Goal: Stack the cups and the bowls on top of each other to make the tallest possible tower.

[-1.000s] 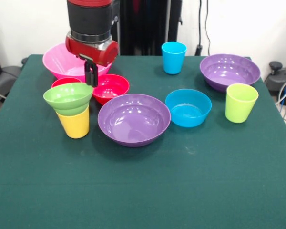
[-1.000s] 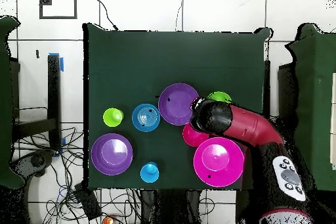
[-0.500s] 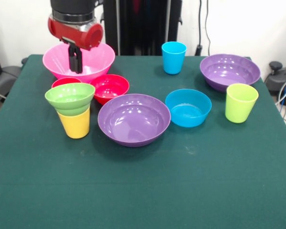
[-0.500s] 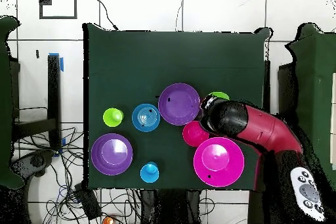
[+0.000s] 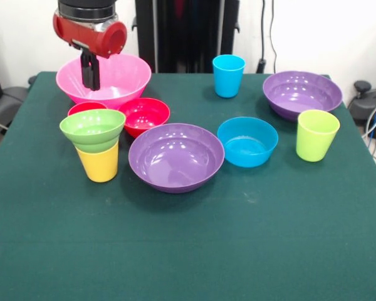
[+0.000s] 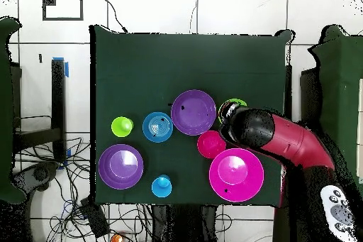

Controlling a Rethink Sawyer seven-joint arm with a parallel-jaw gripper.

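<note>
Your gripper (image 5: 89, 72) hangs above the small green bowl, fingers pressed together, grasping nothing. The small green bowl (image 5: 93, 128) sits mouth-up on the upright yellow cup (image 5: 99, 163), a two-piece tower with a vertical long axis. The red cup (image 5: 81, 108) stands behind it, beside the small red bowl (image 5: 145, 115). Every other bowl and cup on the green table (image 5: 188, 251) stands singly, mouth up.

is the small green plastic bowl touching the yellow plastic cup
Touching. The front view shows the small green plastic bowl seated on the rim of the yellow plastic cup, no gap between them.
</note>
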